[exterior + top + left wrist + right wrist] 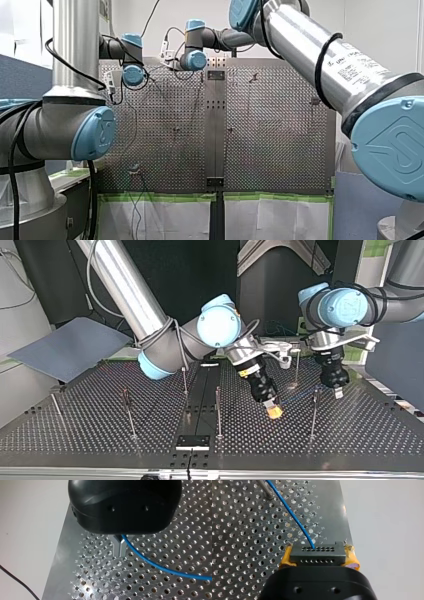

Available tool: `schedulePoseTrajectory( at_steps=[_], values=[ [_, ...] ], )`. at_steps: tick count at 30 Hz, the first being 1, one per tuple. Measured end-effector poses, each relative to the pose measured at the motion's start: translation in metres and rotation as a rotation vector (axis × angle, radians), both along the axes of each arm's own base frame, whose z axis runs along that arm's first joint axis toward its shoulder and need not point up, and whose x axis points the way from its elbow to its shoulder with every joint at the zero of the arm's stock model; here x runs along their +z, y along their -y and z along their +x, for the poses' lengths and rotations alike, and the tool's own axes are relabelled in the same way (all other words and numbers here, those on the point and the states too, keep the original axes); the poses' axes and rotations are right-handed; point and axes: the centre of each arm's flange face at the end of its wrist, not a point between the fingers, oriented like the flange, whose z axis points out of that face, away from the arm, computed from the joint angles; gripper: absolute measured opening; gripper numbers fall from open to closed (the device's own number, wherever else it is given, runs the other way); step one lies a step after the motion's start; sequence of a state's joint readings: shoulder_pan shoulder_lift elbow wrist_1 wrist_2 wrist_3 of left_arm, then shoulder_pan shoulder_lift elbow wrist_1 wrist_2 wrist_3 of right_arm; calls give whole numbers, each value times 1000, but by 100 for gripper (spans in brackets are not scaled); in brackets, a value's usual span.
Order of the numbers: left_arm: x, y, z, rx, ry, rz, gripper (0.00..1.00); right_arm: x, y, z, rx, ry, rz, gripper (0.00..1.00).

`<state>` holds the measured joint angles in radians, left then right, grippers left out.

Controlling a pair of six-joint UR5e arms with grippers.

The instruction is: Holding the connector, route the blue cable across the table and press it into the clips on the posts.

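Observation:
In the right wrist view my right gripper [318, 556] has its yellow pads [285, 558] shut on a black multi-hole connector [317, 552]. The blue cable [289, 512] leaves the connector and runs ahead past a thin post [265, 488]. In the left wrist view my left gripper [120, 551] has its metal fingers [122, 547] shut on the blue cable [155, 565], just above the perforated plate. In the top view my right gripper [272, 410] hangs near the middle and my left gripper [339, 390] to its right, with the blue cable [300, 395] stretched between them.
Several thin posts stand on the perforated table [90, 425], among them post [218, 410], post [313, 412] and post [129, 412]. A grey panel [70, 347] lies beyond the table at the top view's left. The table edge [344, 517] runs close beside the connector.

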<state>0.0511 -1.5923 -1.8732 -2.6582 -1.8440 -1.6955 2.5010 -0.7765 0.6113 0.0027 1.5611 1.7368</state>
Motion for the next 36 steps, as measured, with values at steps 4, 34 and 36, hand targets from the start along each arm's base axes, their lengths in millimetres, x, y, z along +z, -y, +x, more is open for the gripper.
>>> schedulePoseTrajectory(
  at_steps=[4, 34, 36],
  values=[
    [1, -2, 2, -18, 10, 2, 0, -2, 2, -1, -3, -5, 5, 0],
    [-15, -40, 54, -126, 76, -59, 0, -18, 26, -9, -24, -12, 37, 0],
    [-17, -41, 55, -129, 74, -60, 0, -18, 28, -10, -26, -12, 37, 0]
  ],
)
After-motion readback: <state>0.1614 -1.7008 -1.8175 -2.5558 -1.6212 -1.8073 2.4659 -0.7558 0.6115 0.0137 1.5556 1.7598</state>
